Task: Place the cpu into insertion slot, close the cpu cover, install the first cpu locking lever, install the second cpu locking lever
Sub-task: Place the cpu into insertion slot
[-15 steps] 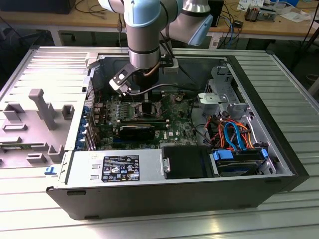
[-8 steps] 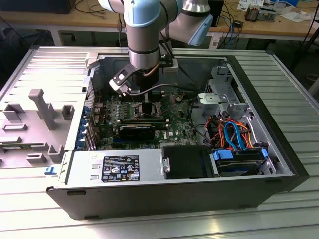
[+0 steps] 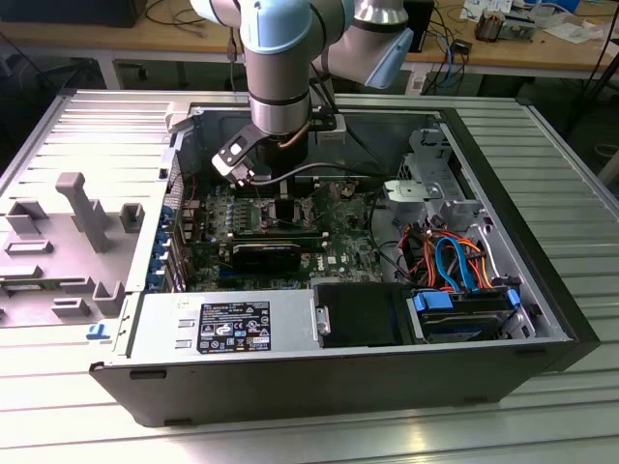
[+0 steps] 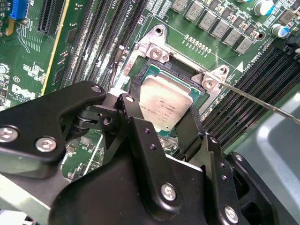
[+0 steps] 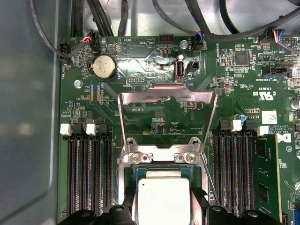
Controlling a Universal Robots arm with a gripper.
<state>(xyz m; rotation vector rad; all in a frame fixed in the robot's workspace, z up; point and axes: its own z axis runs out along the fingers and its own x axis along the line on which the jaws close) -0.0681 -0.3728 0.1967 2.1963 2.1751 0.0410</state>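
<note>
The cpu (image 4: pixel 164 101), a small square chip with a dull silver top, sits between my gripper's (image 4: pixel 164 110) two black fingers (image 4: pixel 136 126), which press on its opposite edges. It lies level in, or just above, the insertion slot (image 4: pixel 157 54); I cannot tell which. In the first wrist view the cpu (image 5: pixel 161 197) shows over the insertion slot (image 5: pixel 159 158), and the cpu cover (image 5: pixel 166 96) stands swung open behind it. A thin locking lever (image 4: pixel 262 101) sticks out free beside the slot. In the exterior view the gripper (image 3: pixel 280 188) reaches down into the open computer case (image 3: pixel 290 377).
Long black memory slots (image 5: pixel 89 178) flank the socket on both sides. A long black card (image 3: pixel 266 253) lies across the green motherboard (image 3: pixel 338 227). Cables (image 3: pixel 450 261) and a drive cage (image 3: pixel 430 188) fill the exterior view's right. Grey fixtures (image 3: pixel 82 208) stand on the table outside the case.
</note>
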